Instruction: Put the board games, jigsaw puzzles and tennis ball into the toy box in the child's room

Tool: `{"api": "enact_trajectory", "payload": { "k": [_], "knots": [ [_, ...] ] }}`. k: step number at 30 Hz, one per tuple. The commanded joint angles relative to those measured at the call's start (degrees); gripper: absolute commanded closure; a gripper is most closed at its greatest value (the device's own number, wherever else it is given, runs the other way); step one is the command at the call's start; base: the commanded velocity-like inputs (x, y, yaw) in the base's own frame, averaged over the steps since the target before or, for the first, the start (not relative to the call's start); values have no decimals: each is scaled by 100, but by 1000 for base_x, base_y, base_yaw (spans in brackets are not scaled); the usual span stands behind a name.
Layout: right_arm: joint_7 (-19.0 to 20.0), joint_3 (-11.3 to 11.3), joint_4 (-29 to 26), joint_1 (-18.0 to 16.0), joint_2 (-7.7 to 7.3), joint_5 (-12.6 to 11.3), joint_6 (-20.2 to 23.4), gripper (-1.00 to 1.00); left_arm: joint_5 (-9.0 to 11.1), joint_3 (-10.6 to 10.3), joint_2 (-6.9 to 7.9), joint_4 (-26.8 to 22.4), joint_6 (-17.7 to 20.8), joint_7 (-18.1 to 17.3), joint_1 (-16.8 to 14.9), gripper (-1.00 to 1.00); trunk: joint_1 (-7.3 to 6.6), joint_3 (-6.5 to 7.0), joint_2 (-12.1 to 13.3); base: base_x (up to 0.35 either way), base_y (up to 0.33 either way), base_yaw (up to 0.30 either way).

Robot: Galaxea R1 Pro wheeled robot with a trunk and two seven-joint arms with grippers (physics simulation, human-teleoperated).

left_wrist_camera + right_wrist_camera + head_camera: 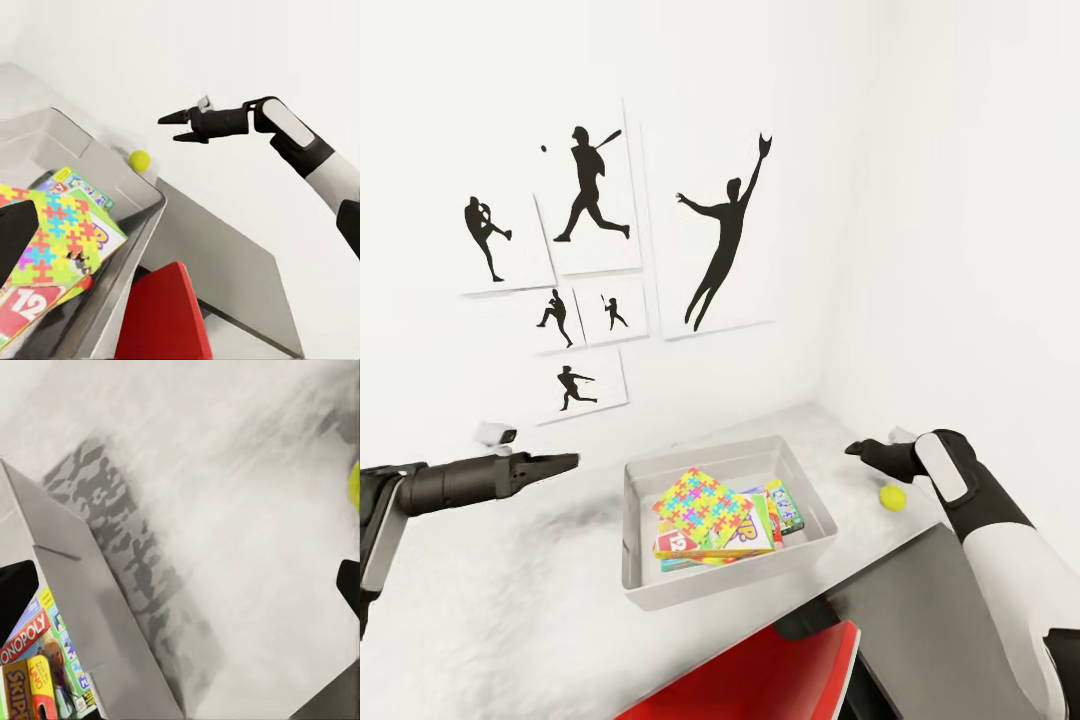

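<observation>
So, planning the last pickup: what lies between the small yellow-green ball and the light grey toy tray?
Only bare white tabletop separates the ball from the tray, seen in the head view.

- I am in a child's bedroom or playroom in a home, facing a white corner.
- On the wall in front of me hang black silhouette pictures (595,190) of ballplayers pitching, batting and leaping to catch.
- Below them a white table (480,610) holds a grey toy box (645,520) stacked with a bright jigsaw puzzle (700,505) and printed board games (34,660), one lettered MONOPOLY.
- A tennis ball (893,497) lies on the table beside the box.
- A red chair (760,680) stands at the table's edge.
</observation>
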Motion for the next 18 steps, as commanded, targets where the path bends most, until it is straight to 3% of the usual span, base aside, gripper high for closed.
{"api": "enact_trajectory", "payload": {
  "k": [1,5,8,18],
  "knots": [
    [-53,-9,-3,-4,-28,-65,21,-100,1,-154,-47,39,73,264,-153,-100,3,-18,-13,0,0,-69],
    [-51,-17,9,-4,-151,-75,24,-100,-4,-525,-206,220,92,933,-406,-100,3,-40,-13,0,0,-125],
    [-45,-15,20,-4,-249,-81,23,-100,-12,-772,-287,457,92,1460,-893,-100,3,-61,-13,0,0,-170],
    [-46,9,23,2,-284,-64,21,-100,-20,-860,-281,521,90,1585,-1094,-100,3,-115,-13,0,0,-141]
  ]
}}
